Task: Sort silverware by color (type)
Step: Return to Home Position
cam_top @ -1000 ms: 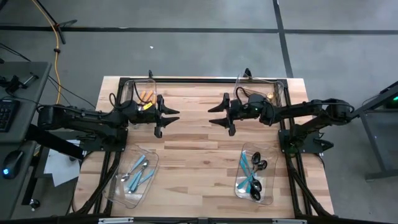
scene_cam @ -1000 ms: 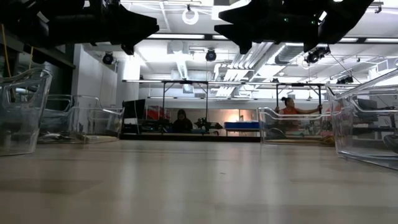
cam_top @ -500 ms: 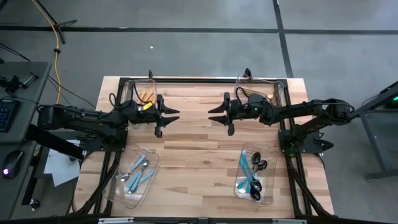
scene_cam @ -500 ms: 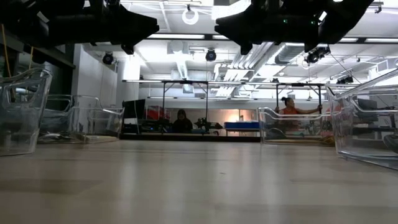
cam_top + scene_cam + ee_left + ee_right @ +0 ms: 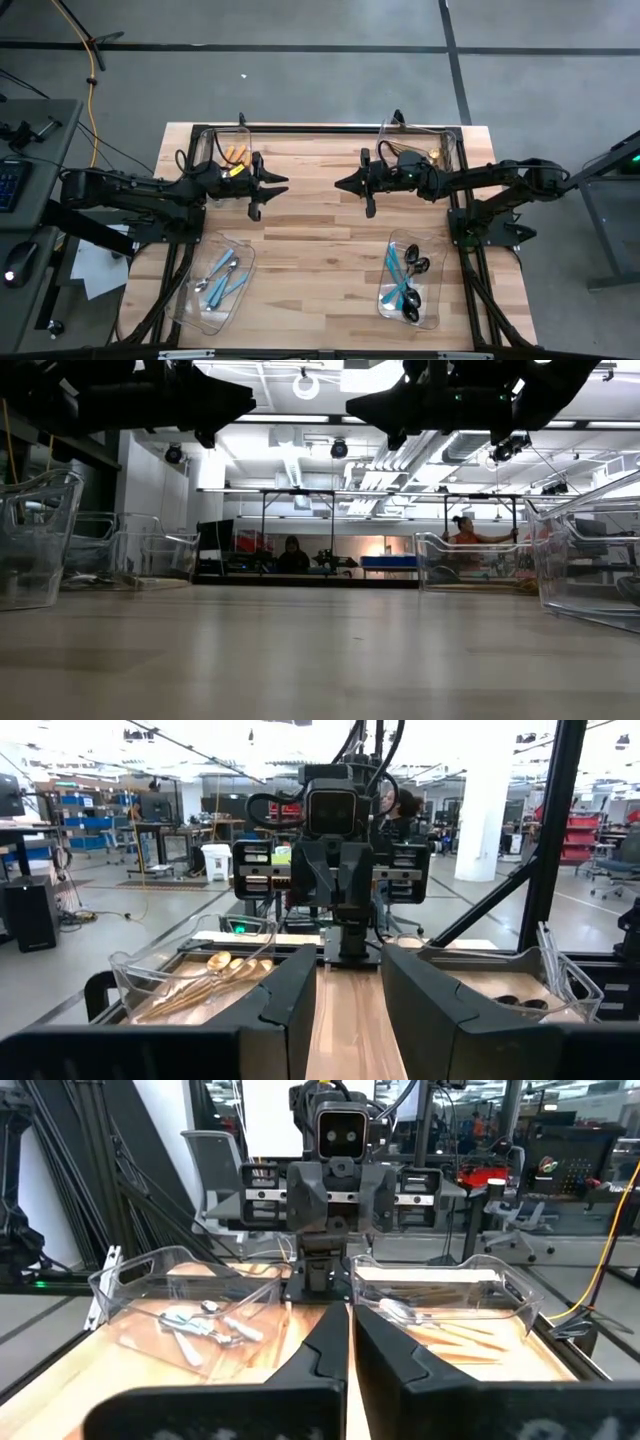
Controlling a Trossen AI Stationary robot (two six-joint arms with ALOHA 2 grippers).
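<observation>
**Silverware in four bins, both arms above mid-table**

Your left gripper (image 5: 272,188) hangs above the far half of the tabletop (image 5: 310,250). It points straight across at the right gripper (image 5: 348,185), with bare wood below the gap between them. In your left wrist view its jaws stand apart, with a strip of tabletop showing between them, and they grip nothing. The right gripper's jaws are drawn almost together. Your right wrist view shows only a thin slit between them, and nothing is caught in it.

The silverware you can see lies in clear bins near the four corners:
- **Far left:** the orange-handled silverware (image 5: 235,153) lies in the far-left bin (image 5: 215,131), just behind the left gripper.
- **Far right:** the gold silverware (image 5: 215,975) lies in the far-right bin (image 5: 445,128), just behind the right gripper.
- **Near left:** the light-blue-handled silverware (image 5: 222,275) lies in the near-left bin (image 5: 200,318).
- **Near right:** the teal-handled black silverware (image 5: 405,280) lies in the near-right bin (image 5: 428,300).

From table height, both arms are dark shapes along the top of the low view, well clear of the wood.
</observation>
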